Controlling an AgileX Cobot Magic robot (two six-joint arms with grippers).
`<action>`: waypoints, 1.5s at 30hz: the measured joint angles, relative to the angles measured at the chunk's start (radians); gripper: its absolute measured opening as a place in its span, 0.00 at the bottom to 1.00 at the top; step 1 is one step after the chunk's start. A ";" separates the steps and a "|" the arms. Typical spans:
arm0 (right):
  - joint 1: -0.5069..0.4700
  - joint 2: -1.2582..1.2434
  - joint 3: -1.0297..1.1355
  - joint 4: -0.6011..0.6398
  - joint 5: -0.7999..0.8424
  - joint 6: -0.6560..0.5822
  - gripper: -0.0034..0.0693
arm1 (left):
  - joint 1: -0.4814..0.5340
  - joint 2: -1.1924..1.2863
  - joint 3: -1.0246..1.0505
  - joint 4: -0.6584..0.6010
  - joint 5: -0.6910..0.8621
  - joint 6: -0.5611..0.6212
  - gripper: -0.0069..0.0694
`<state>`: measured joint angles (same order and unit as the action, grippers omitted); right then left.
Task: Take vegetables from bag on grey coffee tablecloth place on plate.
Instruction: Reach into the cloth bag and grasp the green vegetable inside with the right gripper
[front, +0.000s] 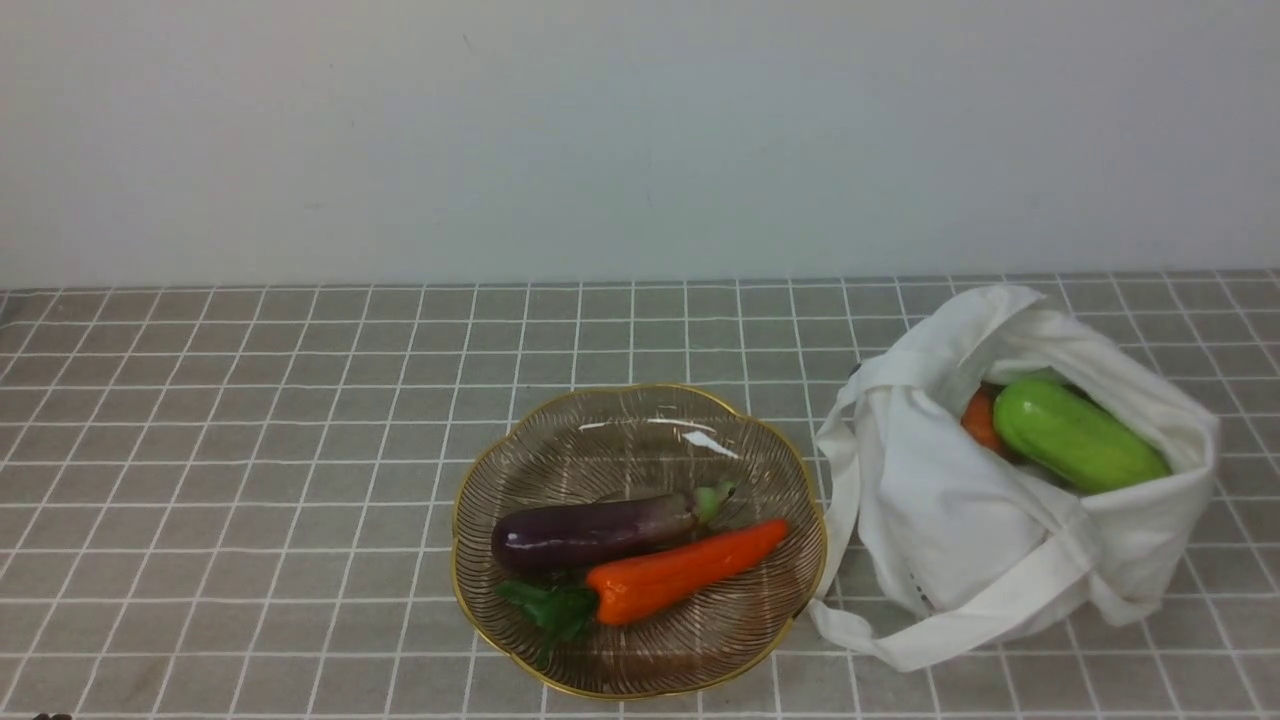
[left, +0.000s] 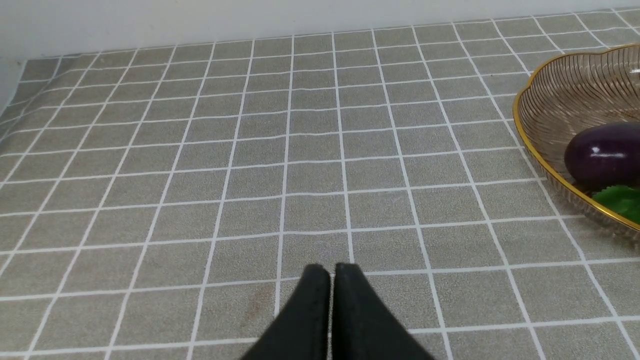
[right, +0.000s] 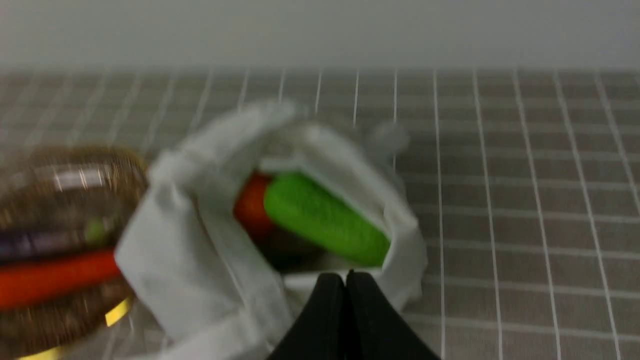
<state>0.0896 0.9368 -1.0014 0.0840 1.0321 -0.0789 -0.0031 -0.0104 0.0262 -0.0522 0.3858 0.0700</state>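
Observation:
A glossy green vegetable (front: 1078, 434) lies in the open mouth of the white bag (front: 950, 520) at the right of the grey checked tablecloth (front: 250, 450); something orange (front: 980, 420) shows beside it. The ribbed glass plate (front: 640, 420) with a gold rim holds a purple eggplant (front: 595, 532) and an orange carrot (front: 680, 575). My right gripper (right: 345, 276) is shut and empty, still well above and away from the bag (right: 200, 260) and the green vegetable (right: 325, 220). My left gripper (left: 331, 270) is shut and empty over bare cloth, left of the plate (left: 555, 105). Neither gripper shows in the front view.
A pale wall (front: 640, 130) runs along the back of the table. The bag's strap handles (front: 850, 480) hang close to the plate's right rim. The right wrist view is blurred.

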 joint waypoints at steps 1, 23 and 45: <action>0.001 0.074 -0.024 0.031 0.029 -0.060 0.03 | 0.000 0.000 0.000 0.000 0.000 0.000 0.08; 0.103 0.545 -0.058 0.103 -0.257 -0.410 0.37 | 0.000 0.000 0.000 0.000 0.000 0.000 0.08; 0.103 0.666 -0.060 0.009 -0.361 -0.387 0.57 | 0.000 0.000 0.000 0.000 0.000 0.000 0.08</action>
<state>0.1931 1.6024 -1.0614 0.0927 0.6707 -0.4662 -0.0031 -0.0104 0.0262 -0.0522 0.3858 0.0700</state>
